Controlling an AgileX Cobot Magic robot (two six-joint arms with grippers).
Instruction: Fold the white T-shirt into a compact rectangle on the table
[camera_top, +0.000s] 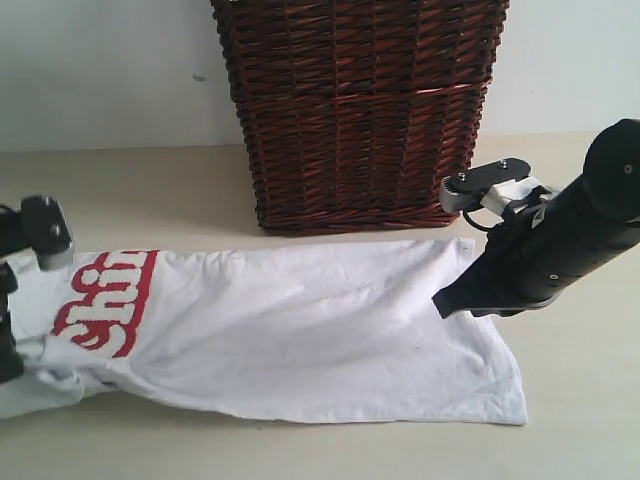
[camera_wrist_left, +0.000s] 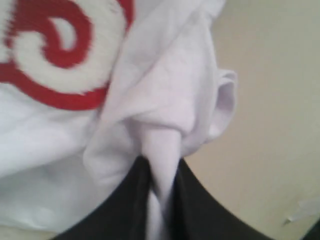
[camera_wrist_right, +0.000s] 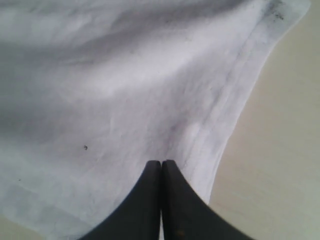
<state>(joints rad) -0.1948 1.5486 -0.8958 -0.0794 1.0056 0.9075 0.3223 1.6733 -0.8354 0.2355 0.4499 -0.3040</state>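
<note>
Left end effector (camera_wrist_left: 161, 165) grips a fold of the shirt (camera_top: 300, 330) at the frame's left edge; right end effector (camera_wrist_right: 161, 167), clenched, hovers over the shirt's right edge.

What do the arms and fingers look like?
The right arm is a thick black tube with small pale screws, a silver bracket and a black cable. The left arm is black and grey. All fingers are black and tapering.
</note>
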